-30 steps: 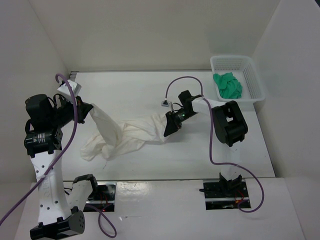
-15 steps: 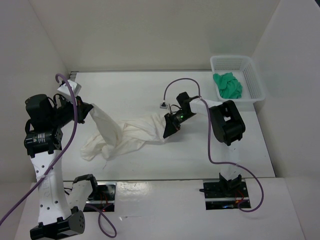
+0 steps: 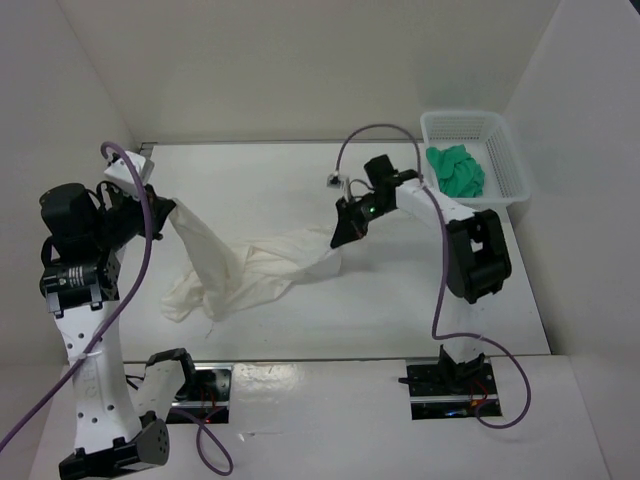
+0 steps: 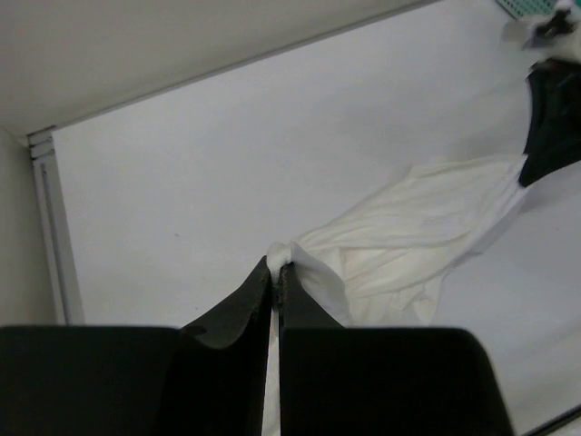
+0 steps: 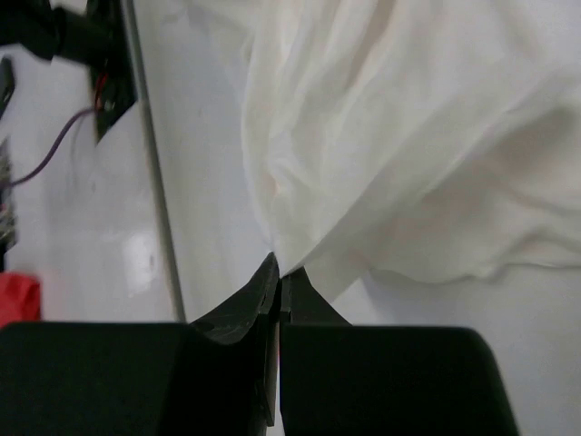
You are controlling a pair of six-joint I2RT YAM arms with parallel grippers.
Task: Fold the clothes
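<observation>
the white garment (image 3: 250, 272) lies stretched across the table (image 3: 270, 180) between both arms, its middle bunched on the surface. the left gripper (image 4: 276, 269) pinches its left end, raised off the table. the right gripper (image 5: 277, 269) is pressed together on its right edge.

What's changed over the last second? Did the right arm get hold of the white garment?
Yes. The right gripper was open over the white garment's right end; it has closed on it and drawn it toward the far side. The left gripper, shut on the other end throughout, rose slightly with its arm. The bunched middle of the fabric, the basket and the green cloth stayed put.
</observation>
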